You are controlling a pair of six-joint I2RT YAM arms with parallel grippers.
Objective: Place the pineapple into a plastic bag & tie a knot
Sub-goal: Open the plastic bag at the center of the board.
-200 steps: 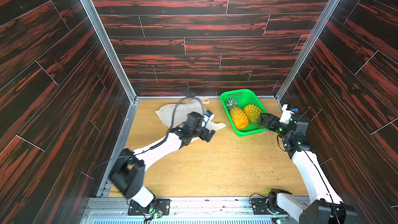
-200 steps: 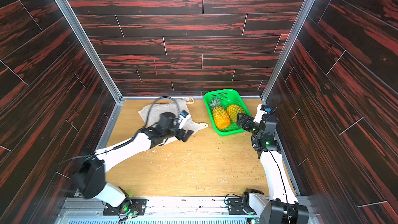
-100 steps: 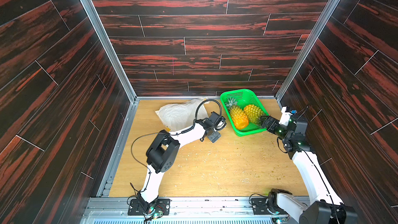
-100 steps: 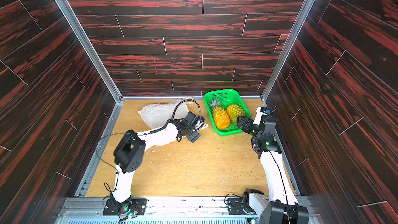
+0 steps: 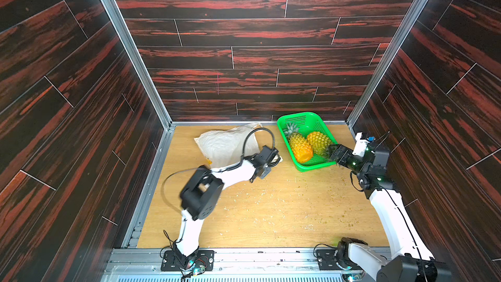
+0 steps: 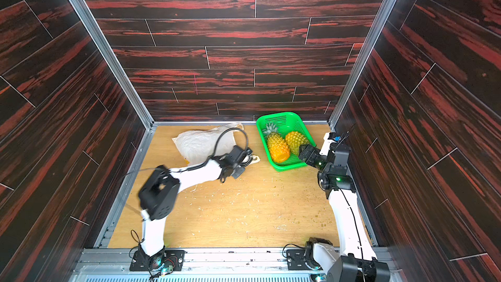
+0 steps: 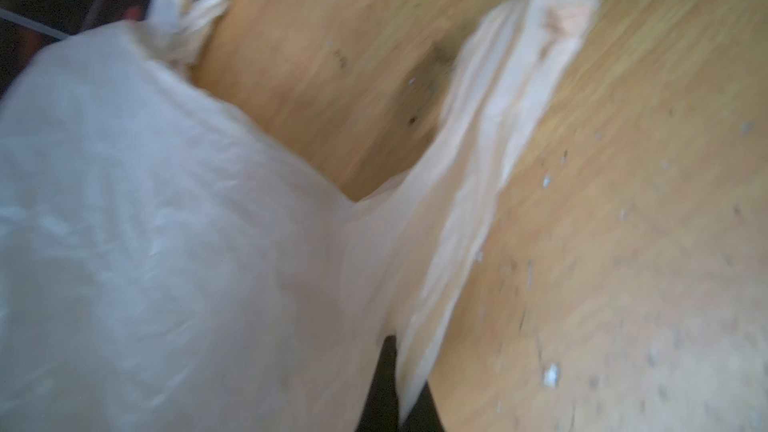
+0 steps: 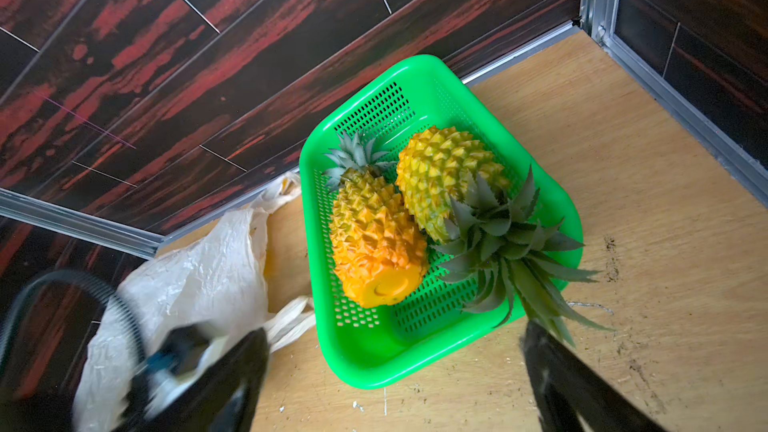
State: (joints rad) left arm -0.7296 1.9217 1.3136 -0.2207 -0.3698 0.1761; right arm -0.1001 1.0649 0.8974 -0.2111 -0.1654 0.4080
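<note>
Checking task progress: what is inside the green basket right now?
Two pineapples lie side by side in the green basket: an orange pineapple and a yellower pineapple whose leafy crown reaches over the rim. The mesh floor beneath them is partly covered; nothing else shows inside.

A: Room anywhere on the pale wooden tabletop (image 5: 284, 221)?
B: Wide open across the near middle, only scattered crumbs (image 5: 260, 193) there
A: Farther back?
B: Blocked by the crinkly white plastic bag (image 5: 222, 145) and the green perforated plastic basket (image 5: 311, 168); just a narrow bare strip between them
</note>
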